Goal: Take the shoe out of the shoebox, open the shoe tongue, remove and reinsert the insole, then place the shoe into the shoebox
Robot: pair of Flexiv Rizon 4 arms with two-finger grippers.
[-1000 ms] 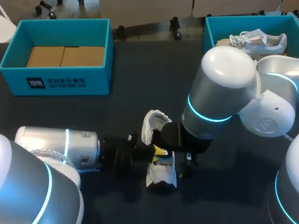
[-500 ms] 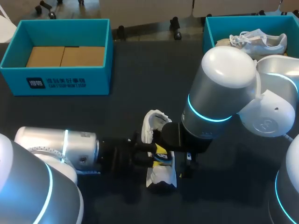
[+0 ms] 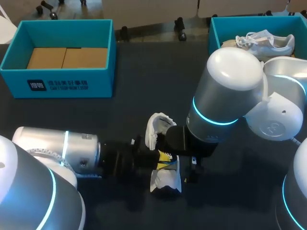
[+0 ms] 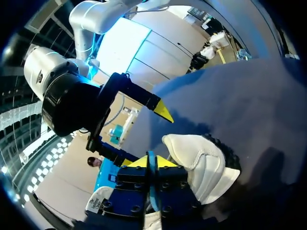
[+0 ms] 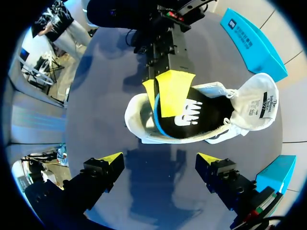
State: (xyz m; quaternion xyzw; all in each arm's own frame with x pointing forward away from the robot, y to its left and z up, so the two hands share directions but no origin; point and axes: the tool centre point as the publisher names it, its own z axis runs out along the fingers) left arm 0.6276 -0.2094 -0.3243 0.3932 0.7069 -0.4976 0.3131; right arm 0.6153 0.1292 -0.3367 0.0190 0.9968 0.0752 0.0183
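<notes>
A white shoe (image 3: 166,181) lies in the middle of the table, its tongue (image 3: 157,127) folded back. In the right wrist view the shoe (image 5: 140,125) shows its black insole (image 5: 204,115) with a white logo. My left gripper (image 5: 157,96) reaches into the heel end. There it is shut on the insole's thin blue edge (image 5: 155,111), which also runs between the yellow tips of my left gripper (image 4: 151,164). My right gripper (image 5: 157,161) hangs open above the table beside the shoe and touches nothing. In the head view my right arm (image 3: 225,96) covers much of the shoe.
A blue shoebox (image 3: 72,82) with a cardboard liner stands at the back left. A second blue box (image 3: 214,34) at the back right holds another white shoe (image 3: 266,41). The dark tabletop (image 3: 124,110) lies between them.
My left gripper's fingers parted briefly and closed again on the insole's edge. The left arm has drawn back slightly to the left. The right arm and the shoe kept still.
</notes>
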